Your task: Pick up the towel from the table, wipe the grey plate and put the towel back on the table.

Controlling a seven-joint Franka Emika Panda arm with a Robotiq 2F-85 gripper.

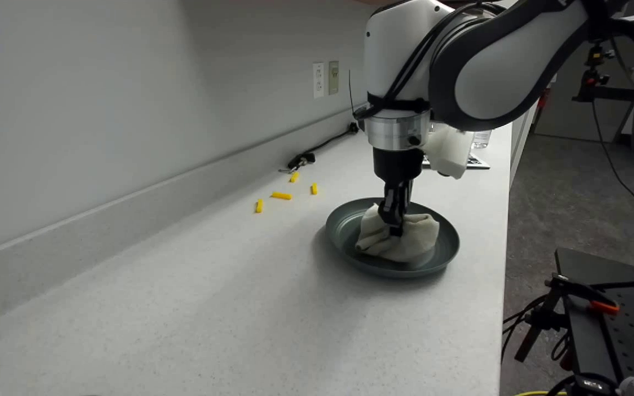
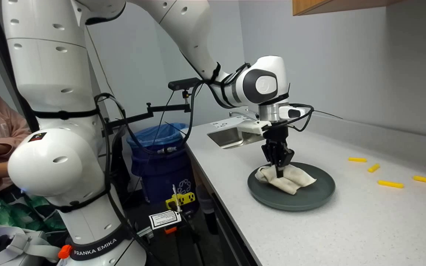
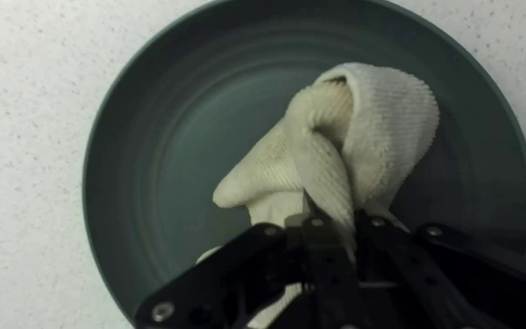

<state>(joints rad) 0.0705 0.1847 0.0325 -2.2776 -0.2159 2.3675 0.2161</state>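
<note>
A crumpled cream towel lies bunched in the round grey-green plate on the white counter. In an exterior view the towel covers the plate's middle and left side, and bare plate shows around it. My gripper points straight down above the plate, its fingertips within the towel's folds. It shows the same way in an exterior view. In the wrist view the gripper is shut on a fold of the towel. The fingertips are partly hidden by cloth. The plate lies flat under it.
Several yellow pieces lie near the wall, also in an exterior view. A black cable lies along the backsplash. A laptop and a clear bottle stand behind the arm. A sink lies beyond the plate.
</note>
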